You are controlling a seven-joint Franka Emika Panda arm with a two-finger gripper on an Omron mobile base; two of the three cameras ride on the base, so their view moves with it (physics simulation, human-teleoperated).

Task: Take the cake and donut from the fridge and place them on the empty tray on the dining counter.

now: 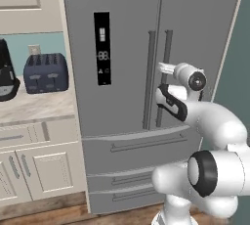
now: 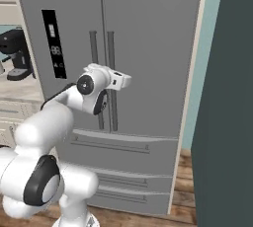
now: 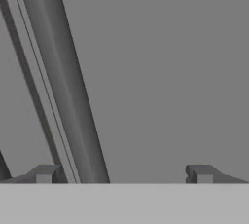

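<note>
Fingers (image 3: 44,173) spread wide and empty face the closed fridge (image 1: 127,23), its right door's upright bar handle (image 3: 68,86) standing between them, nearer the left tip.

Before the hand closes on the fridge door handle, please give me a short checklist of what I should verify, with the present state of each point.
1. Fridge doors shut, so a door must be opened first: ok, both upper doors are closed.
2. Hand open: ok, the fingers stand wide apart.
3. Handle between the fingers: ok, in the hand view the right door handle passes between the two tips, nearer the left one.
4. Hand at handle height: ok, in both base views it sits level with the bar handles, mid-length.
5. Fingers touching the handle: cannot tell.
6. Cake and donut inside: cannot tell, the doors hide the interior.
</note>
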